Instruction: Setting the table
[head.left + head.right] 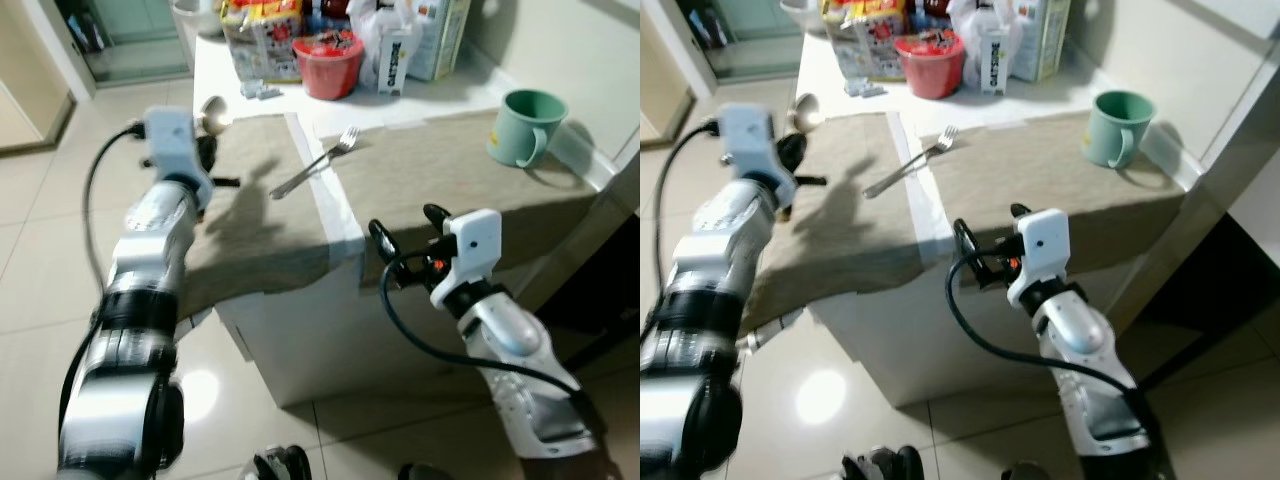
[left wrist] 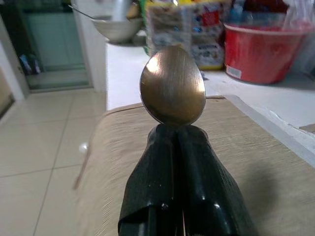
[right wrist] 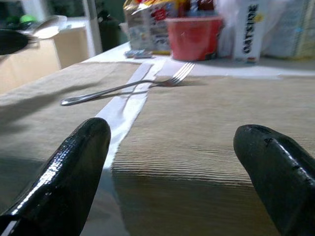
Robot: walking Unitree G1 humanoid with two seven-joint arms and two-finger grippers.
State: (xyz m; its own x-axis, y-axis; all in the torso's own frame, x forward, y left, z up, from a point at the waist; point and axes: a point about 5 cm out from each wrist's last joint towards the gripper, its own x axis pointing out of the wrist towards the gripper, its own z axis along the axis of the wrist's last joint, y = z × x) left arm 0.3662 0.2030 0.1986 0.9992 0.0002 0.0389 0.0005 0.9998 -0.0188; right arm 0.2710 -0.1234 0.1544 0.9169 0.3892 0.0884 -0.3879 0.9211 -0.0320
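My left gripper is shut on a metal spoon, whose bowl sticks up past the fingertips above the left beige placemat. The spoon's bowl hovers over that mat's far left corner. A silver fork lies aslant across the white gap between the two mats, tines toward the far side. My right gripper stands open at the near edge of the right placemat, its fingers apart over the cloth. A green mug stands on the right mat's far right corner.
A red bowl, food packets and cartons crowd the back of the white table. A white bowl stands at the far left corner. A wall runs close along the right side. Tiled floor lies to the left.
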